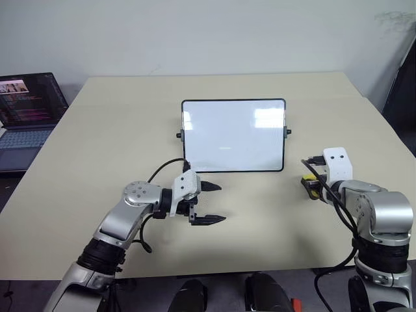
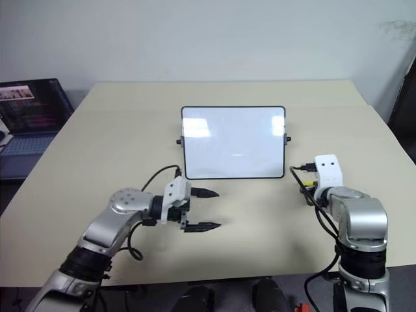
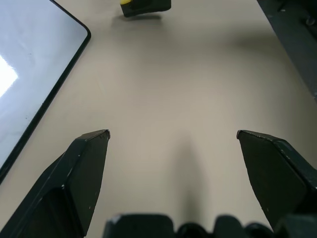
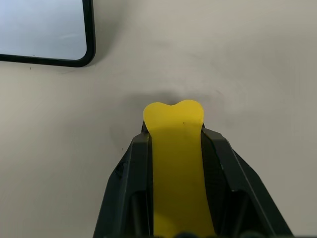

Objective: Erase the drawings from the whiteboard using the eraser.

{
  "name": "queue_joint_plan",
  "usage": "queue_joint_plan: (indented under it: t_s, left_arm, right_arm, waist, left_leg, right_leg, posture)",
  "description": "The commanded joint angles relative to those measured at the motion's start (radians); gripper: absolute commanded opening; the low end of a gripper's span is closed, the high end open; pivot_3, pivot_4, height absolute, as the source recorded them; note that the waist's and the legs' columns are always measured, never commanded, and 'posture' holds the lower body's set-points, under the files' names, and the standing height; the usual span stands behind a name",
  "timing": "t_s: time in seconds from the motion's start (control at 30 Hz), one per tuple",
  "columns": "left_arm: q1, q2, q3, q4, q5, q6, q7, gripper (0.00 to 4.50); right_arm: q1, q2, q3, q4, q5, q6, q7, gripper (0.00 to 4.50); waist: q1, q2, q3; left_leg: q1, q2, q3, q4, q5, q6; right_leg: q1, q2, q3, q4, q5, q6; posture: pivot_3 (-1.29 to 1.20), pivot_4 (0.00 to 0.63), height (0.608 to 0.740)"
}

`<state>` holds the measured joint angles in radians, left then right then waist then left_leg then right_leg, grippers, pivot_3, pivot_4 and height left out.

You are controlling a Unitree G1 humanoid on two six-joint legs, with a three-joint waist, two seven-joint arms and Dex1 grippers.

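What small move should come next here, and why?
Probably lowering the right gripper to set the small yellow oblong eraser on the beige table and opening its jaws. The glossy white black-framed whiteboard shows no marks, the eraser is off to its side, and the left gripper hangs open nearby.

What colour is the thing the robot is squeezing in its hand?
Yellow. The eraser is gripped between the right gripper fingers, clearest in the right wrist view.
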<state>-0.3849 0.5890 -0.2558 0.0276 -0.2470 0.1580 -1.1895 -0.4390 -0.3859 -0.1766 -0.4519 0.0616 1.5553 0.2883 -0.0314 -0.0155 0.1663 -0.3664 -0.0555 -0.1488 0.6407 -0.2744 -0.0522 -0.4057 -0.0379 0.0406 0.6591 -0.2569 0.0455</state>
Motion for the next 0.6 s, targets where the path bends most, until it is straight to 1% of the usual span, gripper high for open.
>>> queue_joint_plan:
  t_s: [0.03,0.3,0.6]
  left_arm:
    - [-0.028,0.005,0.008,0.030,0.023,-0.064,-0.016,4.50]
    - [-0.037,-0.026,0.014,0.016,0.012,-0.046,0.002,4.50]
    - [-0.039,-0.021,0.022,0.009,0.014,-0.037,0.003,4.50]
  right_arm:
    - [-0.003,0.001,-0.029,-0.029,0.011,-0.009,-0.016,1.00]
    - [-0.015,0.003,-0.024,-0.005,0.019,-0.030,-0.036,1.00]
    - [-0.020,0.019,-0.023,0.027,0.024,-0.056,-0.056,1.00]
  waist:
    - [0.000,0.000,0.000]
    - [0.000,0.000,0.000]
    - [-0.001,0.000,0.000]
  left_leg:
    - [0.000,0.000,0.000,0.000,0.000,0.000]
    - [0.000,0.000,-0.001,0.000,0.000,0.000]
    - [0.000,0.000,-0.001,0.000,0.000,0.000]
  right_leg:
    - [0.000,0.000,0.000,0.000,0.000,0.000]
    - [0.000,0.000,0.000,0.000,0.000,0.000]
    - [0.000,0.000,0.000,0.000,0.000,0.000]
  posture:
    - [0.00,0.150,0.740]
    - [0.00,0.150,0.740]
    - [0.00,0.150,0.740]
